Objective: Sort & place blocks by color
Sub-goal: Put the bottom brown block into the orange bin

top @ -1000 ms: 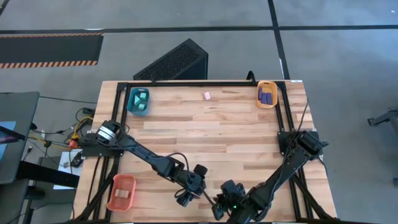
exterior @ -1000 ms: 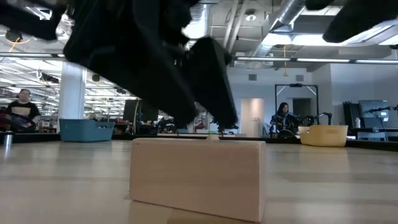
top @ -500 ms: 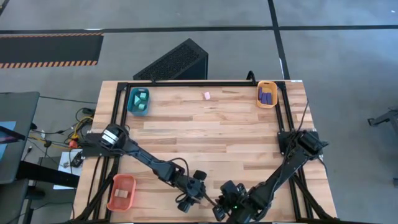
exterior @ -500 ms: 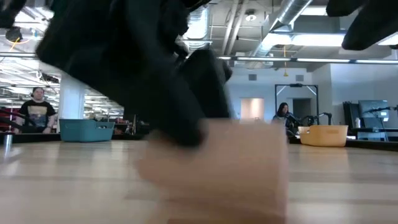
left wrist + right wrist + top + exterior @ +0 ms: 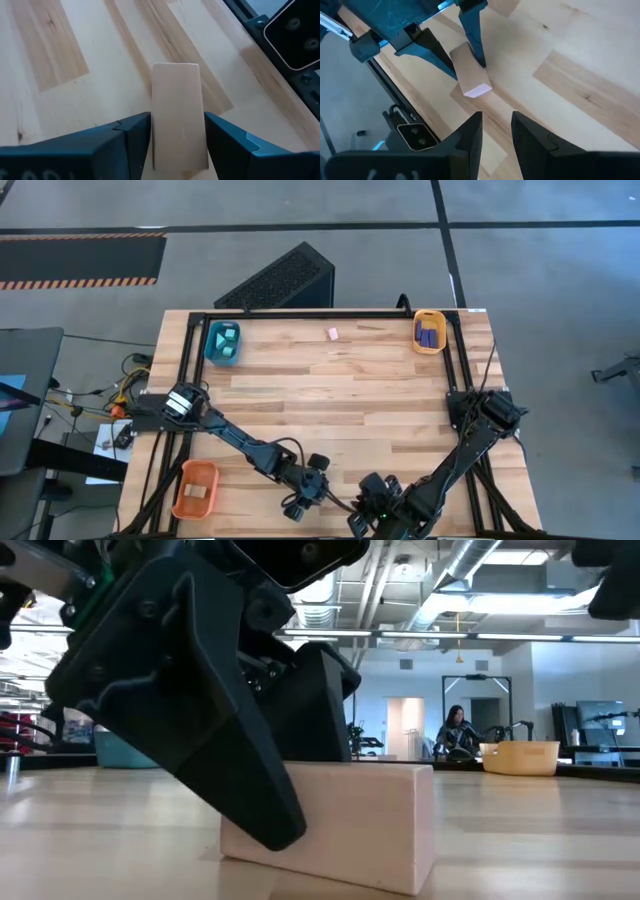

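Observation:
A pale tan wood block (image 5: pixel 177 100) lies on the table near its front edge, also seen in the low view (image 5: pixel 370 825) and the right wrist view (image 5: pixel 470 75). My left gripper (image 5: pixel 305 502) is part open around it, one finger on each side. My right gripper (image 5: pixel 496 131) hovers just to the right of it (image 5: pixel 375 510), above the table, slightly open with nothing between its fingers. Cyan blocks lie in the teal tray (image 5: pixel 208 345), dark blue blocks in the yellow-orange tray (image 5: pixel 416 335), and a tan block in the orange tray (image 5: pixel 182 492). My left gripper has the block's two long sides (image 5: pixel 160 150) between its two fingers (image 5: pixel 132 137), at the end nearer the wrist. The fingers slant down from the table's left, and the block's length runs on ahead of them. The block rests with its underside on the table (image 5: pixel 120 840).
A small pale pink piece (image 5: pixel 333 334) lies alone near the far edge, between the teal and yellow-orange trays. A black frame (image 5: pixel 320 314) borders the tabletop. Bare wood fills the middle of the table. People show in the room beyond.
My left gripper has sunk over the tan block, so its fingers now reach down along the block's sides to the table. The block has shifted a little on the table and stays lying there.

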Robot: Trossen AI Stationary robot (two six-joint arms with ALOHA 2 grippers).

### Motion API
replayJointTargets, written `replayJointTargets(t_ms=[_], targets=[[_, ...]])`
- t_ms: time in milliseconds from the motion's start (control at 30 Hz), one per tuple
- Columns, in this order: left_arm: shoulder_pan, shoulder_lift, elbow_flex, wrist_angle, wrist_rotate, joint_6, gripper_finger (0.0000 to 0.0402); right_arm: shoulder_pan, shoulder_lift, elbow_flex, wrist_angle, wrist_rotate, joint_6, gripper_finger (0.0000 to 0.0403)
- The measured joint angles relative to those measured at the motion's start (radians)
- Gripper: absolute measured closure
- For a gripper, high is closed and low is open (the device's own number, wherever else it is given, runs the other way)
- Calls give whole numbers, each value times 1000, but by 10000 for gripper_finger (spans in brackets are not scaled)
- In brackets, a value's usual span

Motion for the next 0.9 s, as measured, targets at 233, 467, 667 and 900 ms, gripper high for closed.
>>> replayJointTargets(t_ms=[233, 467, 667, 900], targets=[[6, -3, 0, -22, 1, -3, 285, 0, 0, 0, -45, 5, 7, 276], [28, -57, 0, -155, -26, -95, 301, 0, 0, 0, -86, 10, 44, 276], [32, -178, 0, -318, -153, -114, 301, -1, 0, 0, -109, 52, 46, 276], [22, -364, -172, -366, -194, -207, 301, -17, 0, 0, -128, 66, 53, 276]])
